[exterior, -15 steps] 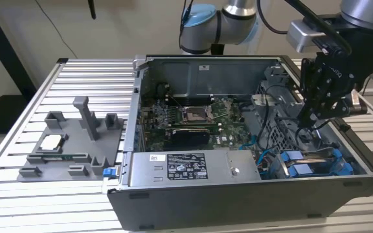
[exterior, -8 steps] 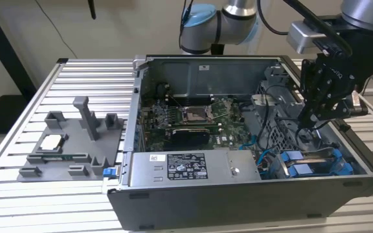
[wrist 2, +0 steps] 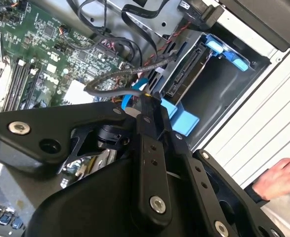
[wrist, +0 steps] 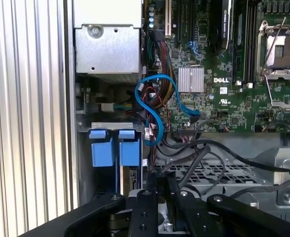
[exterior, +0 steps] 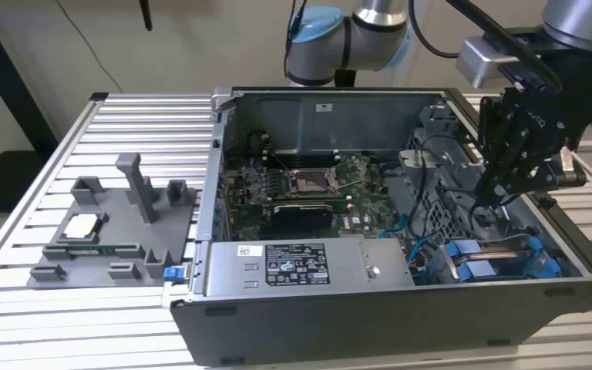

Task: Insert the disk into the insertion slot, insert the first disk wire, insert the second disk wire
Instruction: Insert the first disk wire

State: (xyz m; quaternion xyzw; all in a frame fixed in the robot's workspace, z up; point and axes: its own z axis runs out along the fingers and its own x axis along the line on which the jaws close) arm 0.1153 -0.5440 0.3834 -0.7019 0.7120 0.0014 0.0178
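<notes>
Arm comes in from the exterior view's upper right, wrist pitched down, gripper (exterior: 489,199) pointing steeply down into the open PC case (exterior: 378,324) along its edge on the exterior view's right.

Gripper tips sit above the drive bay region, just over the bundle of black wires (wrist: 194,155) that crosses the perforated metal. In both wrist views the jaws are drawn together at the tips. The wires run right up to them; can't tell whether one is actually pinched.

The disk (wrist 2: 186,79) is seated in the insertion slot (wrist 2: 219,94), at the case corner nearest the camera on the exterior view's right. Its connector edge is exposed and faces the case interior. The blue carrier tabs (wrist: 112,148) stand at the slot mouth, near the gripper tips.

A blue data cable (wrist: 152,106) loops between the slot and the motherboard (exterior: 307,181).

The power supply box (exterior: 296,262) lies along the case's near edge.

A person's hand (wrist 2: 278,180) rests on the slatted table (exterior: 121,116) outside the case wall, next to the slot.
</notes>
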